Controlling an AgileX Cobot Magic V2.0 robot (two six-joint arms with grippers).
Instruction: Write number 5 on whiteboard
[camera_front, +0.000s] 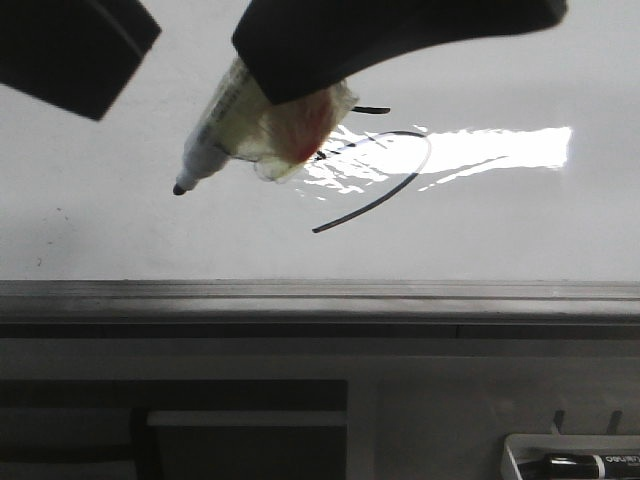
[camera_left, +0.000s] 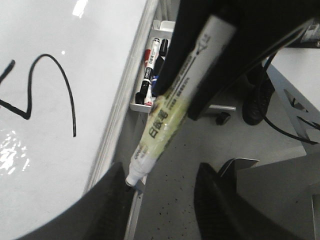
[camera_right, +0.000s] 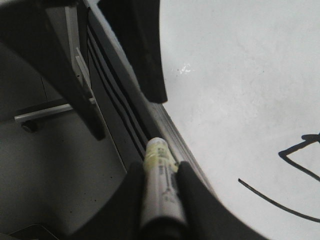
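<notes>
The number 5 (camera_front: 400, 185) is drawn in thin black lines on the glossy whiteboard (camera_front: 120, 230). My right gripper (camera_front: 300, 90) is shut on a white marker (camera_front: 225, 125) with yellowed tape. It holds the marker tilted, with its black tip pointing away from the 5 and off the board. The right wrist view shows the marker (camera_right: 160, 160) pinched between my right gripper's (camera_right: 160, 172) fingers, beside strokes of the 5 (camera_right: 275, 200). My left gripper (camera_left: 162, 170) is open and empty; the marker (camera_left: 170, 105) only appears between its fingers in the left wrist view, held by my right gripper. The 5 (camera_left: 67, 90) also shows in the left wrist view.
A grey metal rail (camera_front: 320, 290) runs along the board's near edge. A white tray (camera_front: 575, 460) holding spare markers hangs below it and also shows in the left wrist view (camera_left: 150, 75). My left gripper (camera_front: 70, 50) hovers at the far left, over the board.
</notes>
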